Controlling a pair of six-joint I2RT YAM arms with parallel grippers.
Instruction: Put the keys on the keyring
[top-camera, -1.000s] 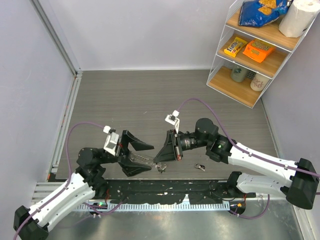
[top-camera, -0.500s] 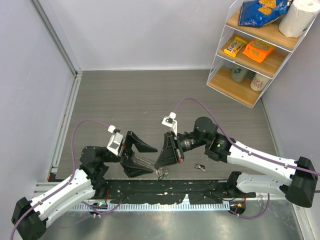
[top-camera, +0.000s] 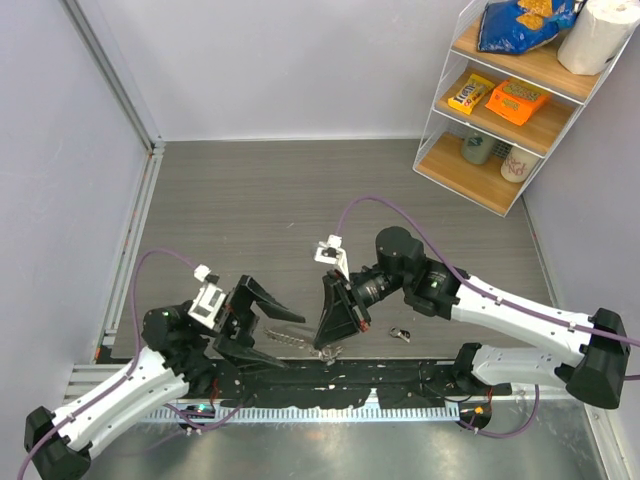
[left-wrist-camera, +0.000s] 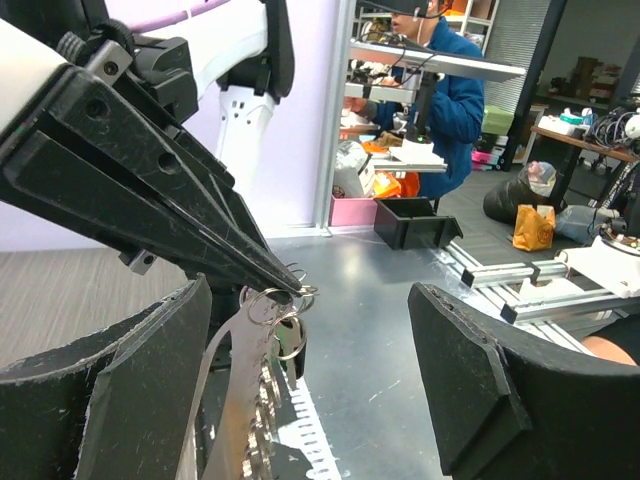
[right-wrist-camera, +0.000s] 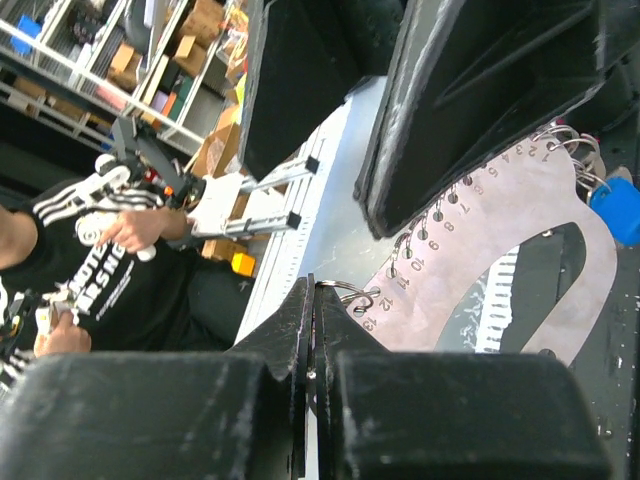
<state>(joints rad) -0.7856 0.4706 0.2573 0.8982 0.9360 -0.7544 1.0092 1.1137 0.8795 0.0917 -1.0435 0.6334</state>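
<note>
The keyring (right-wrist-camera: 500, 250) is a pale flat plate with numbered holes, small wire rings and a blue tag (right-wrist-camera: 615, 210). My right gripper (right-wrist-camera: 315, 288) is shut on one of its wire rings at the plate's end. In the top view that gripper (top-camera: 328, 344) points down near the table's front edge, with the keyring (top-camera: 285, 342) stretching left from it. My left gripper (top-camera: 297, 339) stands wide open around the plate without gripping it. From the left wrist, the keyring (left-wrist-camera: 240, 400) hangs between the open fingers (left-wrist-camera: 130, 400). A small key (top-camera: 401, 334) lies on the table to the right.
A white wire shelf (top-camera: 510, 100) with snacks, mugs and a paper roll stands at the back right. Grey walls close the left and back. A black rail (top-camera: 330, 380) runs along the near edge under the grippers.
My left arm has drawn back to the left, still open. My right gripper has moved toward the front edge, keeping its hold on the ring.
</note>
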